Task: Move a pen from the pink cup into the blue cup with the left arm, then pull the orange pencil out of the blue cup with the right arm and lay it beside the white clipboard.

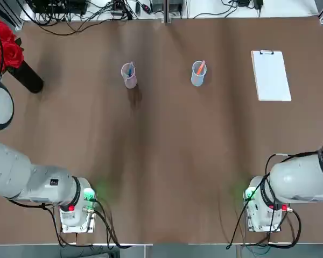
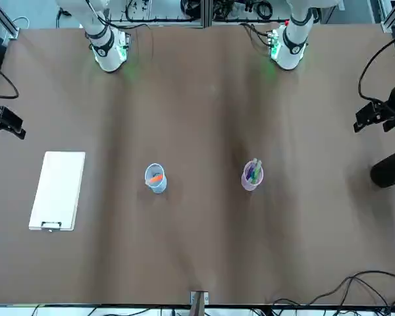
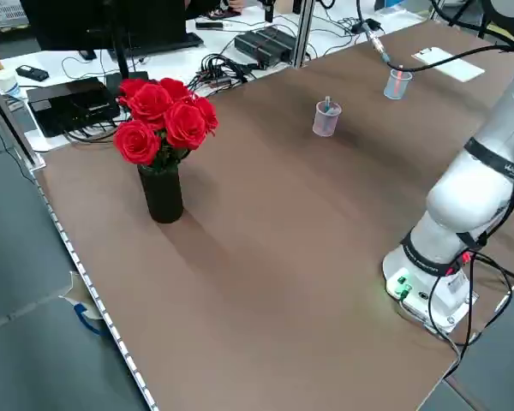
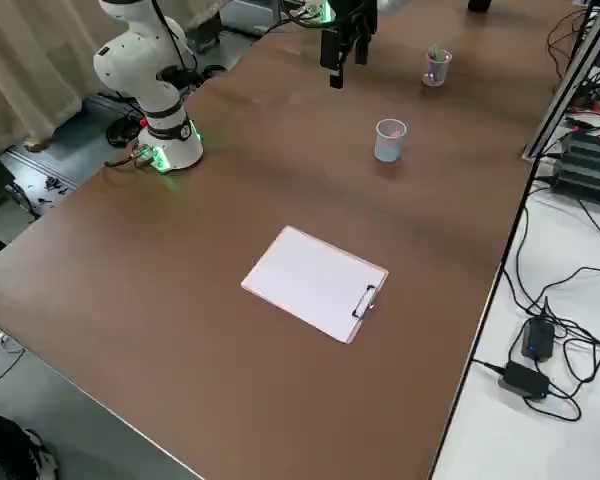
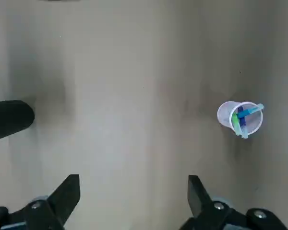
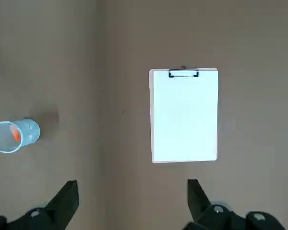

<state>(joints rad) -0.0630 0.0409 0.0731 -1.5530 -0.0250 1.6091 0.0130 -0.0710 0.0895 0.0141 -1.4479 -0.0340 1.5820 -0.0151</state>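
Two pincers, both mine, both released and grasping nothing. Left pincer (image 5: 134,184): raised over the left side of the table (image 1: 161,150), near the black vase (image 1: 28,78) of red roses (image 1: 8,48), fingers spread wide. Right pincer (image 6: 133,184): raised at the table's right side, jaws likewise wide apart, clear of cup and clipboard.

Pink cup (image 1: 129,79): upright on the far half, left of the blue cup (image 1: 198,77). Three pens in it, tips above the rim: the blue pen (image 5: 251,111), a purple one (image 5: 242,118), a green one (image 5: 236,123). Blue one leans out across the rim.

Blue cup: upright, well apart from the pink. Orange pencil (image 1: 201,67) stands tilted inside it, upper end out past the rim.

White clipboard (image 1: 272,76): flat, right of the blue cup, well apart from it, dark clip (image 1: 266,52) at its far short edge.
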